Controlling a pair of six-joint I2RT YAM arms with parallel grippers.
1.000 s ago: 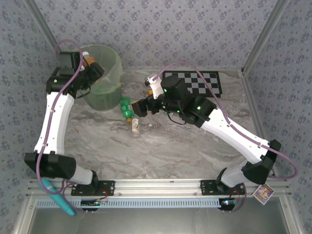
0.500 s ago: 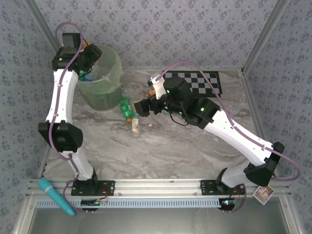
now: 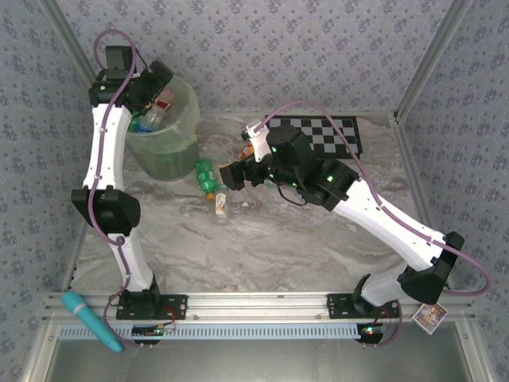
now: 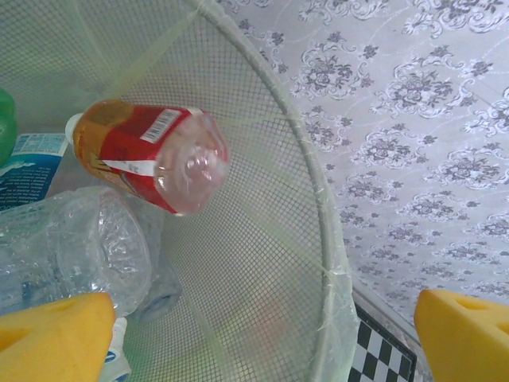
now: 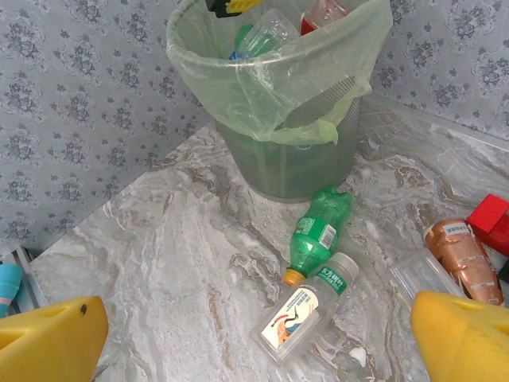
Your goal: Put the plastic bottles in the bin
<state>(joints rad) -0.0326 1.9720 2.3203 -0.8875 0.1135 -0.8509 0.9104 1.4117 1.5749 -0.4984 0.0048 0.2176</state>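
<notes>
The bin (image 3: 171, 131) stands at the back left, lined with a pale-green bag. My left gripper (image 3: 157, 83) hangs open over its rim. Below those jaws (image 4: 262, 334) a red-labelled bottle (image 4: 151, 155) lies loose inside the bin (image 4: 318, 199), on a crumpled clear bottle (image 4: 71, 239) and a blue-labelled one (image 4: 28, 163). My right gripper (image 3: 231, 175) is open above the table, nothing between its fingers (image 5: 254, 342). Under it lie a green bottle (image 5: 318, 231) and a clear white-labelled bottle (image 5: 306, 310), side by side near the bin (image 5: 278, 103). An orange-brown bottle (image 5: 461, 255) and a clear one (image 5: 417, 274) lie to the right.
A flat checkerboard (image 3: 318, 134) lies at the back of the table behind the right arm. A small red block (image 5: 487, 213) sits near the orange-brown bottle. A teal handle (image 3: 91, 318) rests by the left arm's base. Patterned walls close in the back and sides.
My left gripper moved level over the bin's rim and opened, letting go of the red-labelled bottle, which now lies in the bin. The right arm has hardly moved.
</notes>
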